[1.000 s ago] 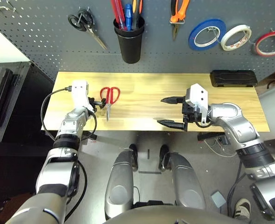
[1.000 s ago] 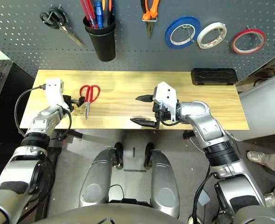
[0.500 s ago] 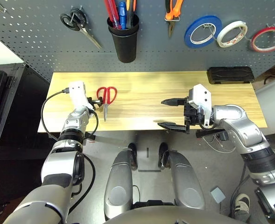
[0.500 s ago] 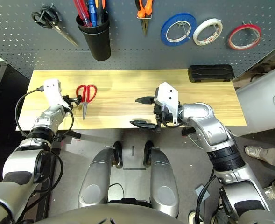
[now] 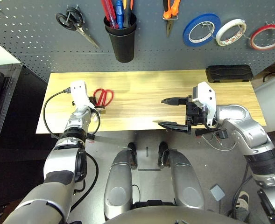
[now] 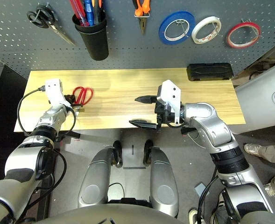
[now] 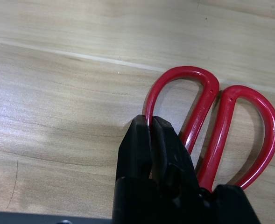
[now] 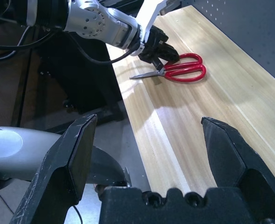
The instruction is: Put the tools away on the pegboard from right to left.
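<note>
A: Red-handled scissors [image 7: 212,126] — where?
B: Flat on the wooden table [image 5: 142,88], left end, handles toward the pegboard [image 5: 44,42].
A: Left gripper [image 7: 150,135]?
B: Fingers clamped together on one red handle loop, near the pivot.
A: Right gripper [image 5: 174,113]?
B: Above the table's front edge, jaws wide apart, holding nothing, well apart from the scissors.
A: Pegboard?
B: Black-handled scissors [image 5: 74,25], black cup holder [image 5: 120,39], pliers [image 5: 169,11], three tape rolls [image 5: 233,31].

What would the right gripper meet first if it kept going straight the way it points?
Probably nothing nearby: the open right gripper points left along the table's front edge. Farther on lie the red-handled scissors and left gripper; depth is unclear.
</note>
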